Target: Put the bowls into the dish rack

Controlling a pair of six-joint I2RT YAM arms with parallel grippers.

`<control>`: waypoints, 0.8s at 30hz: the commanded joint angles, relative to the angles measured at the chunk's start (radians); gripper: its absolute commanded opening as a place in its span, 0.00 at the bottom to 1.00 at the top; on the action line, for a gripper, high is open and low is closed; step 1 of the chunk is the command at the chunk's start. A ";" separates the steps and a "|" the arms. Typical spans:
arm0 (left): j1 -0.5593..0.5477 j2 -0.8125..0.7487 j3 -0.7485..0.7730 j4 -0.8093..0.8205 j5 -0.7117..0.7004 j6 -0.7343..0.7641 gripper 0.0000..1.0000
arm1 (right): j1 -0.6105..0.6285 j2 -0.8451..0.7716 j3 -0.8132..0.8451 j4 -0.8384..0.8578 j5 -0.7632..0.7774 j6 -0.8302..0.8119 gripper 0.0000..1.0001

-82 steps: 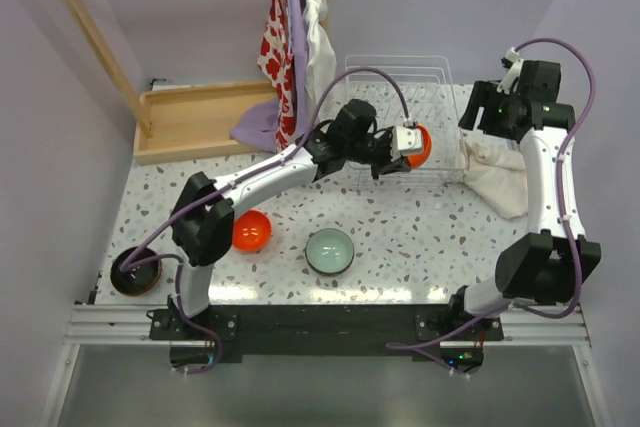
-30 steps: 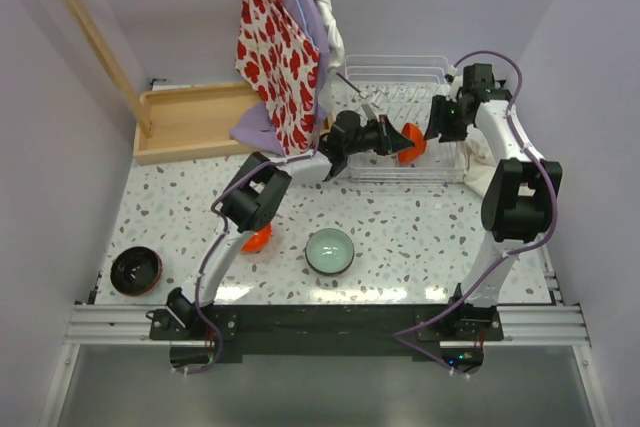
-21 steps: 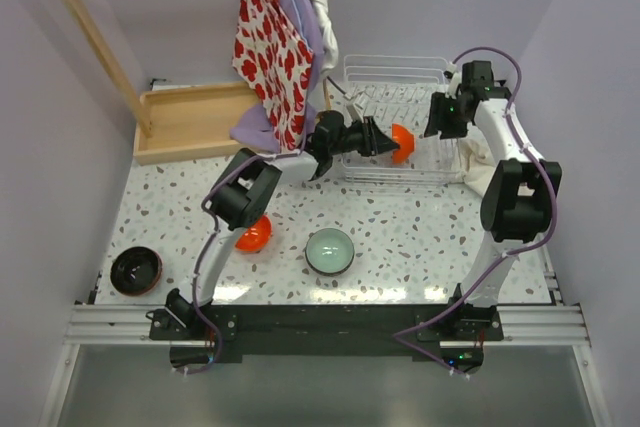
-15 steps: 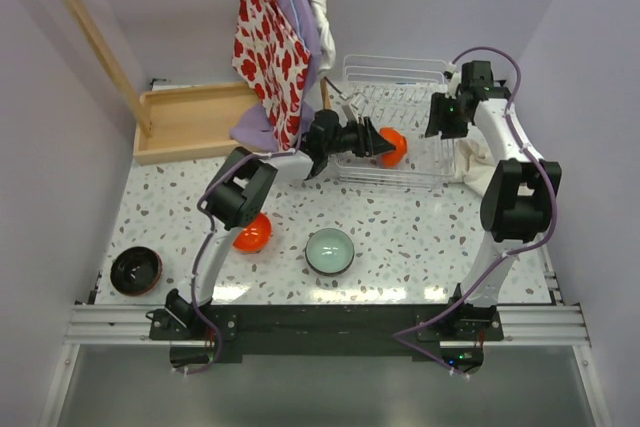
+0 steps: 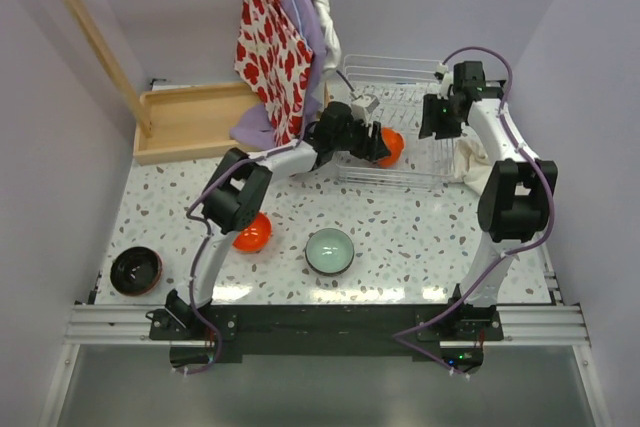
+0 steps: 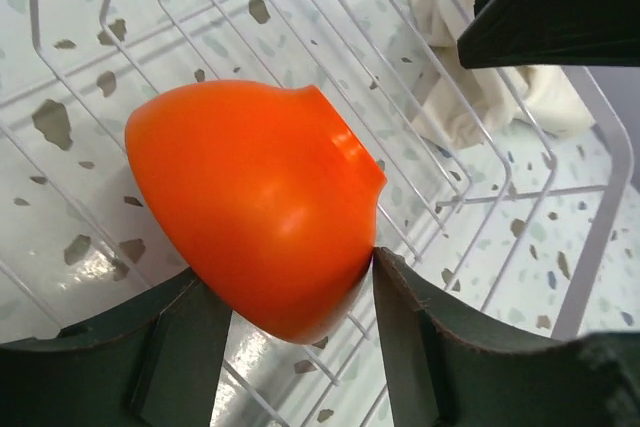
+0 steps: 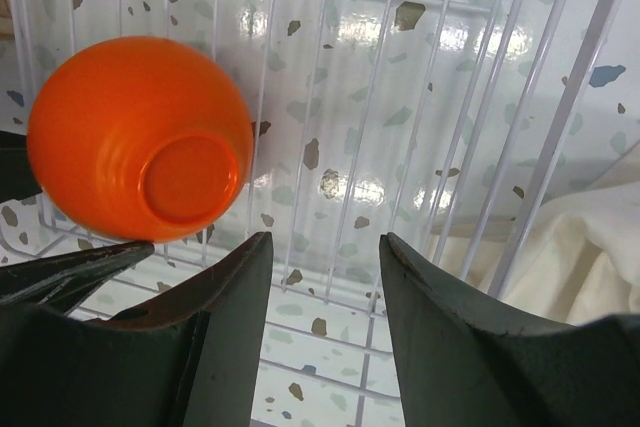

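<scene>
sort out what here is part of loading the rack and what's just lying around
Job: orange bowl in the left gripper at the dish rack; second orange bowl, mint green bowl and dark bowl on the table.
Lying about: wooden tray, red-patterned hanging cloth, purple cloth, cream cloth beside the rack.

A white speckled terrazzo tabletop [image 5: 420, 237] spreads before you, a shallow pale wooden tray [image 5: 190, 122] at its far left corner. A red-and-white patterned cloth [image 5: 270, 47] hangs over the tray's right end, where a lavender cloth [image 5: 255, 129] drapes down. A crumpled cream cloth [image 5: 472, 159] lies far right.
</scene>
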 commanded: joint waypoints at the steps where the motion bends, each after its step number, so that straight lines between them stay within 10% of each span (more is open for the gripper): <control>1: -0.035 -0.081 0.122 -0.264 -0.183 0.212 0.62 | -0.001 -0.041 -0.006 0.020 -0.005 -0.018 0.51; 15: -0.133 -0.145 0.135 -0.477 -0.477 0.459 0.68 | -0.001 -0.130 -0.080 0.047 0.110 -0.038 0.58; 24: -0.193 -0.174 0.090 -0.480 -0.422 0.519 0.68 | -0.001 -0.123 -0.089 0.051 0.216 -0.075 0.58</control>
